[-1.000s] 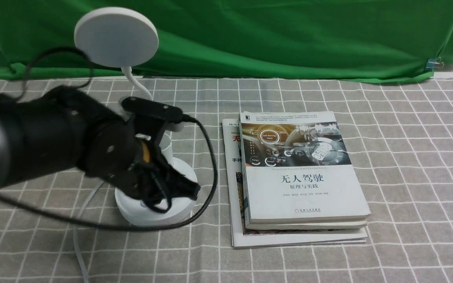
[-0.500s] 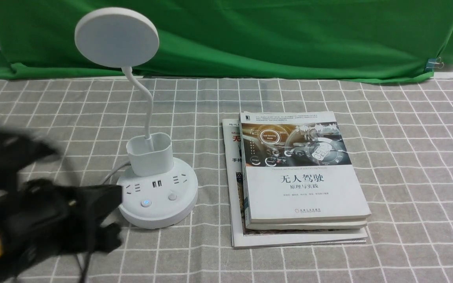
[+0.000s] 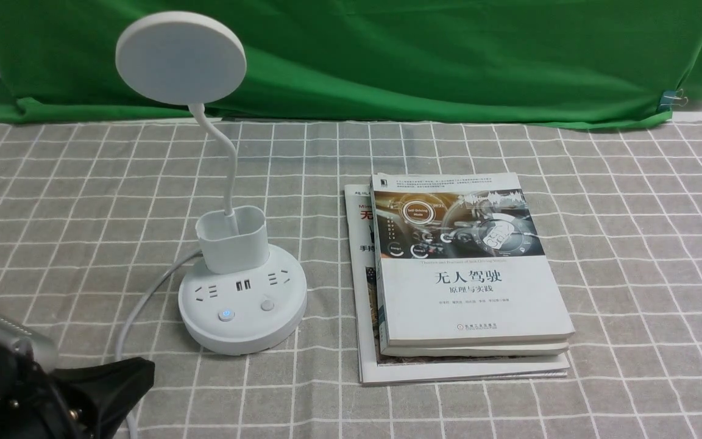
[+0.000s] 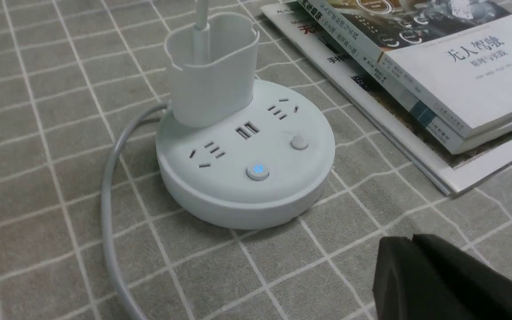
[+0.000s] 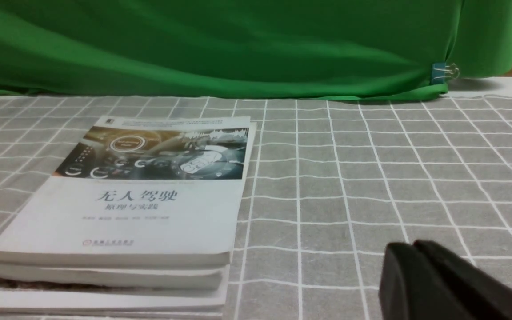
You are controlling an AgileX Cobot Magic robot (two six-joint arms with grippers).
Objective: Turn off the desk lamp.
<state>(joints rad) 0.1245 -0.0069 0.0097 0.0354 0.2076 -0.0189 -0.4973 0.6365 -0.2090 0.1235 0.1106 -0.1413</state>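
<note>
Grey cloth with a white grid (image 3: 643, 274) covers the tabletop before us, its lines rippling slightly in places. Along the far side we see a green fabric backdrop (image 3: 387, 61) hanging in soft folds, its lower hem reaching the table's back edge. A blue binder clip with wire handles (image 3: 669, 99) grips the fabric near its right end, and a strip of white surface shows beyond it. On the left half of the cloth stands the white desk lamp (image 3: 180, 58), well apart from the backdrop at its base, its disc head raised on a curved neck from the small cup. The disc's face looks pale and unlit to us, while one of the two buttons on the round socket base, the blue-lit power button (image 3: 226, 315), glows; the other button (image 3: 267, 305) is plain. A grey-white cable (image 3: 138, 311) leaves the base and curves over the cloth towards our side. To the lamp's right, apart from it, lies a stack of Chinese paperback books (image 3: 473, 292), the top one about self-driving. Our left gripper (image 4: 409, 240) is low at the near left, clear of the lamp; its jaws are closed, and nearly closed are those of the right gripper (image 5: 409, 244), seen only as a dark, blurred tip.
</note>
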